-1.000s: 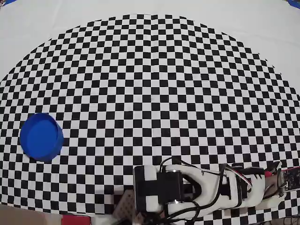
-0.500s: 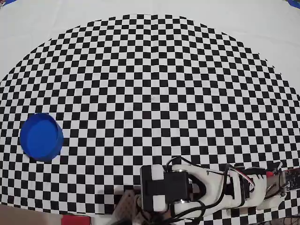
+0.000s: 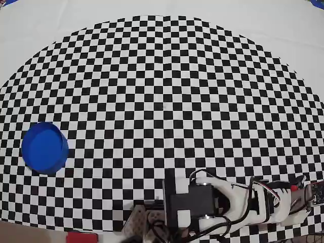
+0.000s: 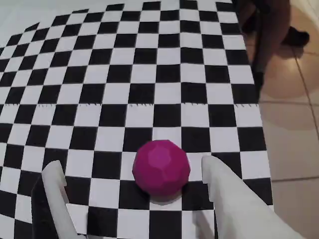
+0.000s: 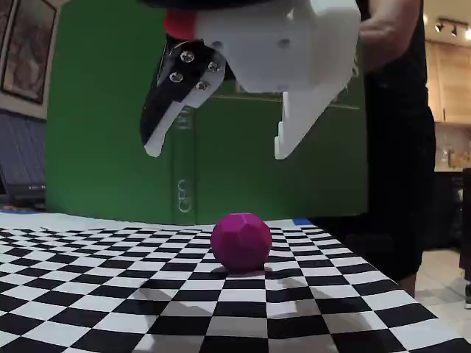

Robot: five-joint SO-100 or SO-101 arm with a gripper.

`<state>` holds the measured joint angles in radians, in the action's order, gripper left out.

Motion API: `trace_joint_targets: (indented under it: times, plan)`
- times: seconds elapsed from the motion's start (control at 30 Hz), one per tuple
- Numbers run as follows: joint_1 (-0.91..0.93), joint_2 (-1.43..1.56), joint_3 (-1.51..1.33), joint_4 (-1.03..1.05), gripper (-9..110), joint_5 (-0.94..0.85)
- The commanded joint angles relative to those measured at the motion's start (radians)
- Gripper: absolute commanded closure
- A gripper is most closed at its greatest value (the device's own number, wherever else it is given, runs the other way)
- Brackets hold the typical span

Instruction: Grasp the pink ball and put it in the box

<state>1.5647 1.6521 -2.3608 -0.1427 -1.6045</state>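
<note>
pink ball (image 4: pixel 161 169) on checks, blue box (image 3: pixel 44 148) prob. empty

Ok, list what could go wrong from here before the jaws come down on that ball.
1. The pink ball sits loose on the checkered mat; one finger looks nearer to it than the other, so it may nudge the ball away as the open gripper descends.
2. The ball lies near the mat's edge beside the floor, so it could roll off.
3. The box is far across the mat, so a weak grip may drop it.
</note>
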Motion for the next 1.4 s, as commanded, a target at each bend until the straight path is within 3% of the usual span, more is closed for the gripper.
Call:
trace_joint_targets:
  times: [0.0, 1.37]
  plan:
    - [0.014, -0.020, 0.057, -0.003, 69, -0.009]
    - [0.035, -0.281, 0.259, -0.008, 69, -0.035]
